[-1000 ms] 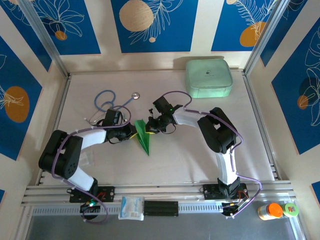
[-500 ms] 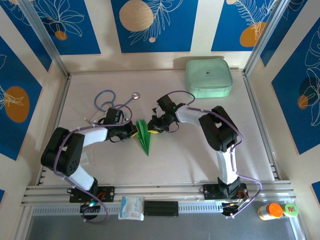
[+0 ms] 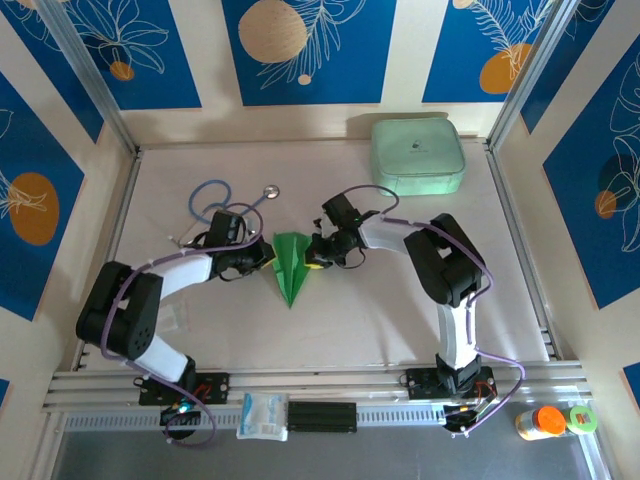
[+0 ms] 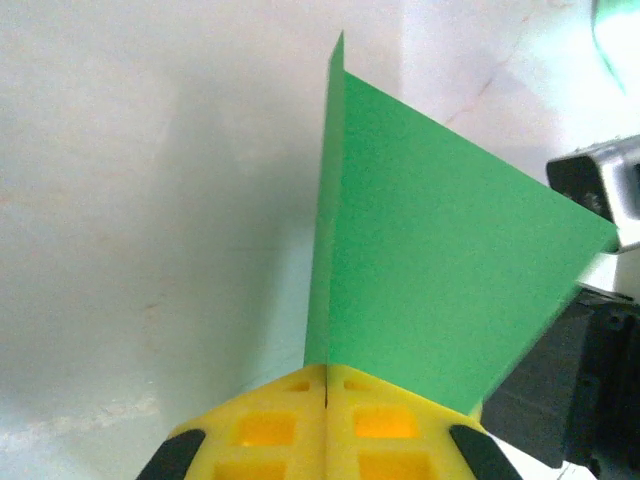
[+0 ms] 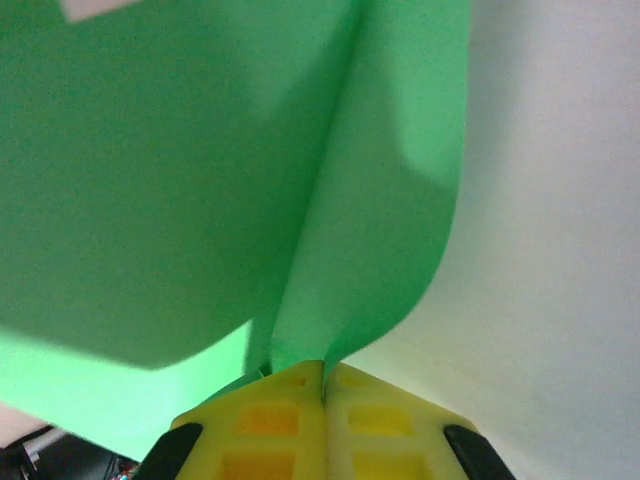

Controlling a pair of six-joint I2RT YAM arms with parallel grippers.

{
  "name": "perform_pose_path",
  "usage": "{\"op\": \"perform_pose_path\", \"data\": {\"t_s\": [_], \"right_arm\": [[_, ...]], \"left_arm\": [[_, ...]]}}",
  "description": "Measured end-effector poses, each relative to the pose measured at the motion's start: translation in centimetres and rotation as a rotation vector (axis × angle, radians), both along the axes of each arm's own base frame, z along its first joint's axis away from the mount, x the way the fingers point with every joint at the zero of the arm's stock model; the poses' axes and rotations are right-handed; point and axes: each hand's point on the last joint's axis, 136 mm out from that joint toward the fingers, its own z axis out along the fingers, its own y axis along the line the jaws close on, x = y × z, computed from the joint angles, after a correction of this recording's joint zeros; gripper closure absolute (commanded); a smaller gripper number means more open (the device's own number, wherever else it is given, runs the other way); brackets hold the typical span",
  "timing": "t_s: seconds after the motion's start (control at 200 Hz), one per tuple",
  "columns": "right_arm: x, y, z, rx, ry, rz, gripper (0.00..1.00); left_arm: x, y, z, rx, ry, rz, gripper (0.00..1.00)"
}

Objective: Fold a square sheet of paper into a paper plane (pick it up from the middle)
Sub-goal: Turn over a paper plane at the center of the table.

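Both arms lie low over the desk (image 3: 400, 310), one on each side of the paper plane (image 3: 291, 268). It is a bright green dart mid-desk, between the two arm bases and the back wall, nose toward the near edge and wide tail toward the back. The left pincer (image 3: 264, 258) is at its left edge and the right pincer (image 3: 314, 256) at its right edge, both up near the wide end. In the left wrist view the yellow fingers (image 4: 270, 425) are pressed together with the paper pinched in the seam. One layer rises from the grip edge-on as a thin line, and a broad flap slopes off to the right toward the dark body of the other arm. In the right wrist view the yellow fingers (image 5: 385, 430) are likewise closed on the paper, clamped where a crease runs into the seam, with green flaps spreading left and right above them — the right one curls over bare desk. Cannot tell whether the nose touches the desk or hangs just above it. A mint zip case (image 3: 418, 155) sits at the back right, well apart, and a stethoscope (image 3: 270, 190) lies back-left, near the left arm's wrist.
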Motion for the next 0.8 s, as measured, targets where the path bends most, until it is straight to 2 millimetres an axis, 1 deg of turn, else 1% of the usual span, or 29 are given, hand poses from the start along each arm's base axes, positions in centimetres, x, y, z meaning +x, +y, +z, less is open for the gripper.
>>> {"op": "perform_pose_path", "data": {"t_s": [0.075, 0.155, 0.265, 0.44, 0.505, 0.54, 0.61, 0.645, 0.72, 0.8], "right_arm": [[0.5, -0.5, 0.3, 0.002, -0.014, -0.027, 0.95], [0.7, -0.9, 0.2, 0.0, -0.016, -0.05, 0.95], [0.4, -1.1, -0.2, -0.007, 0.003, -0.068, 0.95], [0.5, -1.1, -0.2, -0.005, 0.008, -0.076, 0.94], [0.4, -1.0, -0.2, -0.005, 0.008, -0.075, 0.94], [0.4, -1.0, -0.2, -0.005, 0.009, -0.073, 0.94], [0.3, -0.9, -0.2, -0.005, 0.009, -0.072, 0.94], [0.3, -0.9, -0.2, -0.005, 0.009, -0.071, 0.95], [0.3, -0.9, -0.2, -0.006, 0.01, -0.07, 0.94], [0.4, -0.8, -0.1, -0.005, 0.009, -0.07, 0.94]], "left_arm": [[-0.1, 0.4, 0.1, 0.006, -0.008, 0.024, 1.0], [-0.6, 0.9, -0.8, 0.02, 0.01, 0.047, 1.0], [-1.3, 1.3, -1.8, 0.029, 0.042, 0.065, 1.0], [-1.5, 1.5, -2.8, 0.043, 0.068, 0.069, 0.83], [-1.6, 1.7, -3.0, 0.058, 0.079, 0.069, 0.78], [-1.6, 1.8, -2.9, 0.066, 0.08, 0.07, 0.73], [-1.5, 2.0, -2.5, 0.083, 0.07, 0.074, 0.69], [-1.5, 2.1, -1.9, 0.086, 0.056, 0.076, 0.67], [-1.5, 2.2, -0.1, 0.073, 0.015, 0.079, 0.66], [-1.6, 1.8, 2.0, 0.048, -0.042, 0.069, 0.66]]}}
